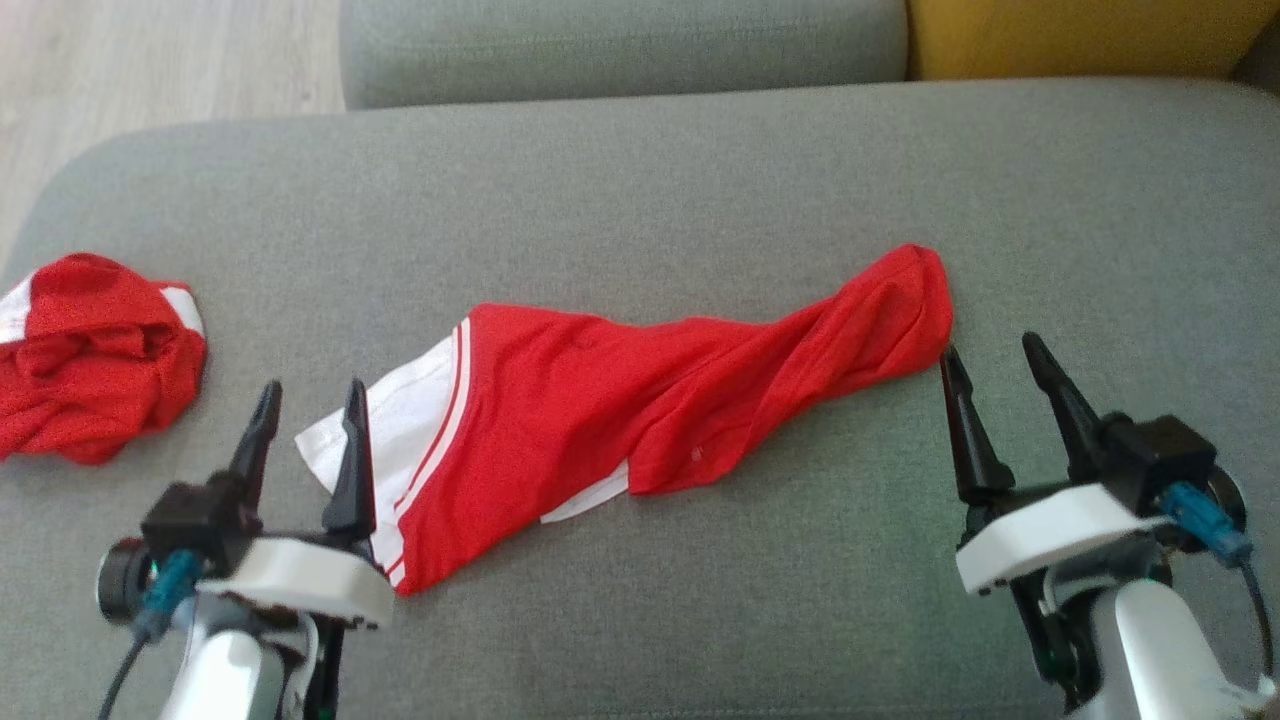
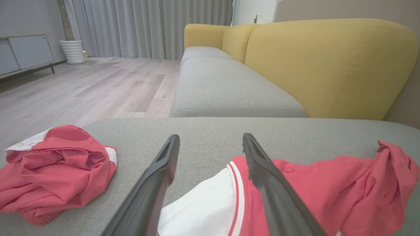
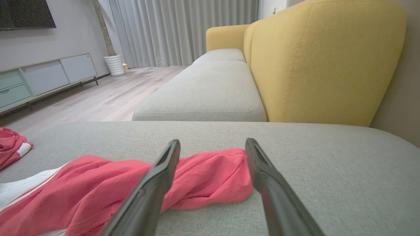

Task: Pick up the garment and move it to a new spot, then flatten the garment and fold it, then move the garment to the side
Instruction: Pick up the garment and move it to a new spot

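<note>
Grey fabric cushion [image 1: 700,180] bears twisted red garment [image 1: 600,400]; pale wood floor [image 1: 150,60] beyond; left gripper [image 1: 314,385], right gripper [image 1: 988,345] both spread.

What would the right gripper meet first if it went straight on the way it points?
Probably the twisted end of the red garment, which lies just ahead of the right gripper on the grey cushion, though depth is hard to judge.

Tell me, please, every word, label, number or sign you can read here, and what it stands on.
None can be read.
The stretched red garment shows only plain white stripes, the crumpled red garment no print, and the grey sofa cushion no tag.
</note>
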